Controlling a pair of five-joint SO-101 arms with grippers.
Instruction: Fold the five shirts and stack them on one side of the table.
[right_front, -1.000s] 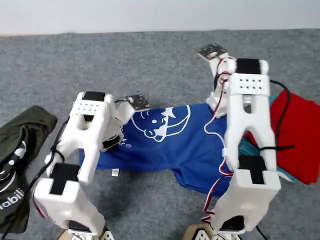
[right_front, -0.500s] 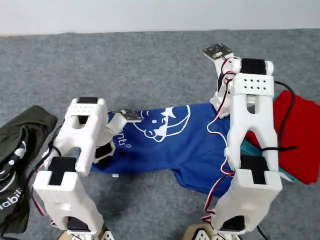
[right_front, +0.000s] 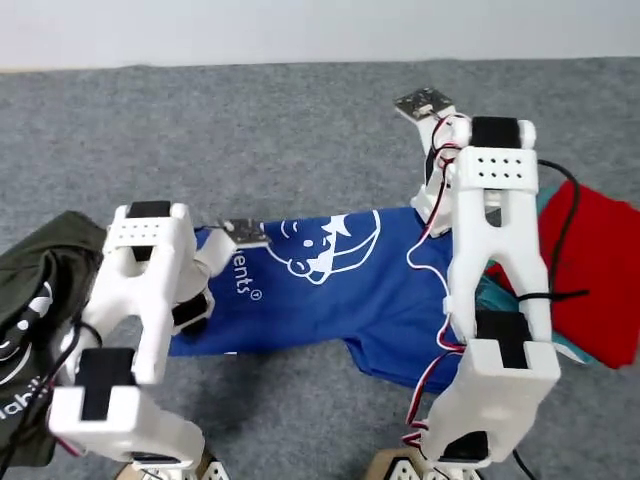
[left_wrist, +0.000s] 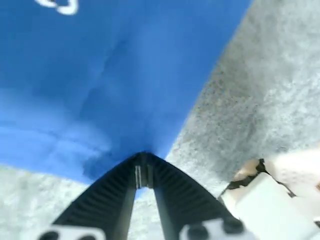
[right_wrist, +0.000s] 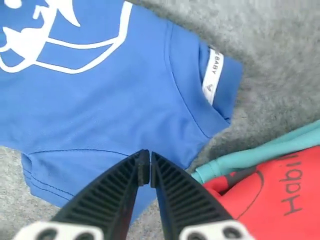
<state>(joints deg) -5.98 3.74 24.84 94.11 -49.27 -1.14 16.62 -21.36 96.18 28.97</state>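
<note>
Robot test bench, most likely a lab or hobby workspace. Two white plastic arms are mounted side by side, left arm (right_front: 140, 300) and right arm (right_front: 495, 280), with loose red and white wires (right_front: 432, 250) left exposed. The table (right_front: 300, 130) is covered in grey felt-like fabric. A plain white wall (right_front: 300, 30) is seen behind. Small garments are spread out: blue shirt (right_front: 330, 290), red shirt (right_front: 600, 280), dark green shirt (right_front: 40, 300).
</note>
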